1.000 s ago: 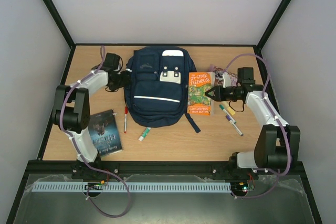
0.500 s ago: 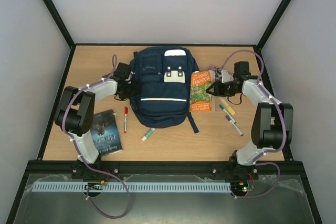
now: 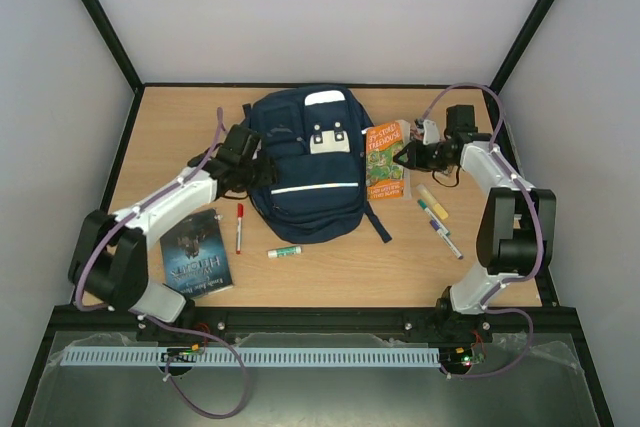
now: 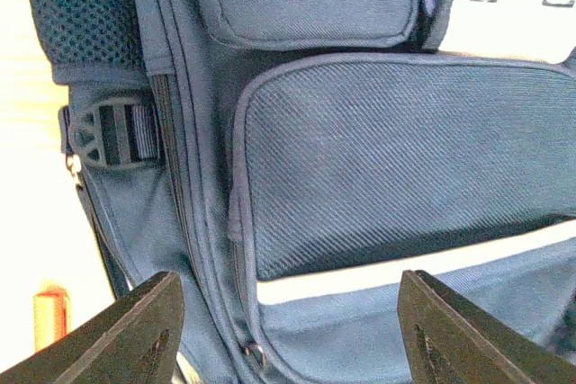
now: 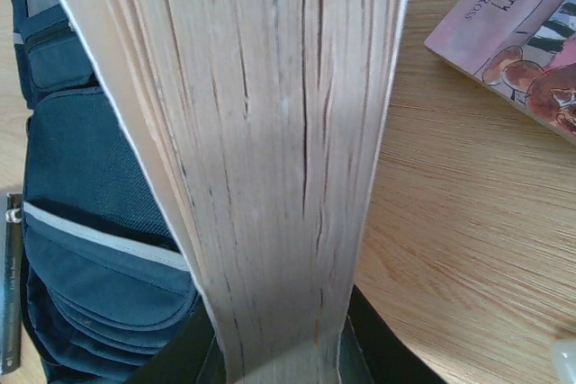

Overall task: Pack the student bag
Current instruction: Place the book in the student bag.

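The student bag lies in the middle of the desk, long axis 6 to 12. The left jaws hover spread wide and empty over its 9 o'clock flank, the nearer pair. At its 3 o'clock, the right jaws pinch the orange book, and the bag lies at their 9.

We get soft, even overhead light and faint shadows; the bench glares white beside the sharp student bag
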`<action>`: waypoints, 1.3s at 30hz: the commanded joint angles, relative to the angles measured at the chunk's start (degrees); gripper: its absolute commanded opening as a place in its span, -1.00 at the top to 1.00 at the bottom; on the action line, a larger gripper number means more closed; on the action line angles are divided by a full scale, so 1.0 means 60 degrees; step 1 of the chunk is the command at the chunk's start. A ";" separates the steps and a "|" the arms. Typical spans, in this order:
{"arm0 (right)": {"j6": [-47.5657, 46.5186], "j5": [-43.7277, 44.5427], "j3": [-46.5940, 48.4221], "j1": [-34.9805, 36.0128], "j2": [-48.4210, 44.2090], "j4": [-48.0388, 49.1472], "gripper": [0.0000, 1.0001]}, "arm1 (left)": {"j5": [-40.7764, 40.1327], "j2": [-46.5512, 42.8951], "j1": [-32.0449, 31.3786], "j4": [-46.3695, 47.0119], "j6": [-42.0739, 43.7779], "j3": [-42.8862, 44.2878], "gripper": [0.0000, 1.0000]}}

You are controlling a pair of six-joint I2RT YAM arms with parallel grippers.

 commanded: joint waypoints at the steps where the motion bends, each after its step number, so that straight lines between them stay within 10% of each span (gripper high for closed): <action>1: 0.0124 -0.0454 -0.0281 0.0099 -0.0624 0.0475 0.98 | 0.0499 -0.0681 -0.0017 0.0077 -0.0876 -0.0857 -0.36; 13: -0.0037 -0.0579 -0.0644 0.0099 -0.0714 0.0547 0.98 | 0.2021 -0.1041 -0.0021 0.3062 -0.2200 -0.2909 -0.25; 39: -0.0117 -0.1153 -0.0795 0.0099 -0.0631 0.0519 0.98 | -0.0379 -0.0566 -0.0506 0.0943 -0.2436 -0.2322 -0.41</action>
